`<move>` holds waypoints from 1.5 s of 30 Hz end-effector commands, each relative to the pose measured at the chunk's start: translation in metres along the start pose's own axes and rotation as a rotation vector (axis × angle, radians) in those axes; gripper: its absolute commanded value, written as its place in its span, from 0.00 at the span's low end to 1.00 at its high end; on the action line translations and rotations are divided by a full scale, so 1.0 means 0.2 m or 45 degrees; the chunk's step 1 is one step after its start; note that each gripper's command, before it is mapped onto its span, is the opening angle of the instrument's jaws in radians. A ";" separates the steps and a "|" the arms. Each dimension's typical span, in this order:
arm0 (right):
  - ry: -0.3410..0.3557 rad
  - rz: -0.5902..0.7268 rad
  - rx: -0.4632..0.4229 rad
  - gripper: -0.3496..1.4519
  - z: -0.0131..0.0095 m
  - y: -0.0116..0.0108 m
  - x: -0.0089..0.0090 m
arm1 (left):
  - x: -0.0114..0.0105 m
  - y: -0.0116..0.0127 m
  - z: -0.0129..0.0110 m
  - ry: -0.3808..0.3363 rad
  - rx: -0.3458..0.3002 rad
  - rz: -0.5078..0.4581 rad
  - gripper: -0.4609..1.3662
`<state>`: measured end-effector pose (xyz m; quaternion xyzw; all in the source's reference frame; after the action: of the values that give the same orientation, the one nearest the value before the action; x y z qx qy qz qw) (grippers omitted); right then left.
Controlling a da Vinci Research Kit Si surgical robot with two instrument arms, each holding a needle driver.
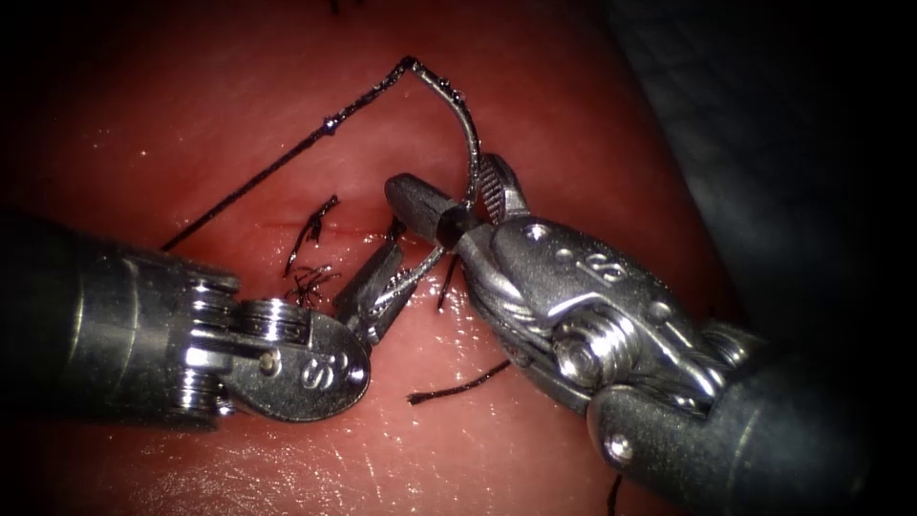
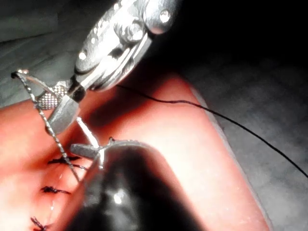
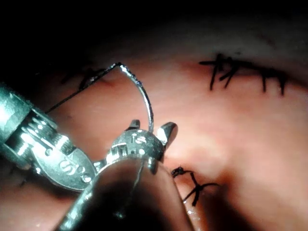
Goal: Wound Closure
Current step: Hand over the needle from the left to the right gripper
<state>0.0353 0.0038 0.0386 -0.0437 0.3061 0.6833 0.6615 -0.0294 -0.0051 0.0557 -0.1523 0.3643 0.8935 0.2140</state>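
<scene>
Starting at the left: left tool (image 1: 387, 282) lying low over the tissue (image 1: 592, 143), jaws pinched on the needle (image 1: 465, 143) near its tip, beside the stitched cut (image 1: 315, 253). Thread (image 1: 267, 172) trailing from the needle's tail down and away leftward. Needle arching clear of the tissue (not buried anywhere visible), held by the left tool alone, probably for a steady handover. Right tool (image 1: 458, 205) with jaws parted around the mid-curve. A cut end of thread (image 1: 458, 384) loose below. Open tissue rightward before the edge.

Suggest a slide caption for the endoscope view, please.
Left tool grips the needle near its tip; right tool's open jaws straddle it.
</scene>
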 end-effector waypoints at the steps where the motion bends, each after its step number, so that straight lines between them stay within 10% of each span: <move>1: -0.020 0.042 -0.019 0.12 0.000 0.000 -0.001 | 0.000 0.000 0.000 0.001 -0.011 0.001 0.06; 2: -0.046 0.158 -0.056 0.00 -0.001 -0.001 -0.002 | 0.000 0.000 0.000 0.008 -0.014 0.008 0.06; 13: -0.026 0.195 -0.110 0.00 -0.001 -0.001 -0.004 | 0.001 0.000 0.001 0.048 -0.026 0.150 0.06; 18: -0.027 0.195 -0.110 0.00 -0.001 0.000 -0.003 | 0.003 -0.002 0.001 0.151 -0.084 0.100 0.66; 23: -0.018 0.195 -0.103 0.00 -0.001 0.002 -0.002 | 0.006 -0.005 -0.003 0.263 -0.586 -0.114 0.99; 29: -0.010 0.167 -0.057 0.00 -0.001 0.005 0.000 | 0.005 -0.008 -0.018 0.308 -0.912 -0.281 1.00; 45: -0.028 -0.448 0.292 0.00 -0.007 0.023 0.004 | -0.007 -0.036 -0.024 0.485 -1.273 -0.693 1.00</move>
<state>0.0300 0.0039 0.0387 -0.0128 0.3686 0.5002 0.7834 -0.0240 -0.0036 0.0487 -0.4884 -0.1235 0.8197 0.2728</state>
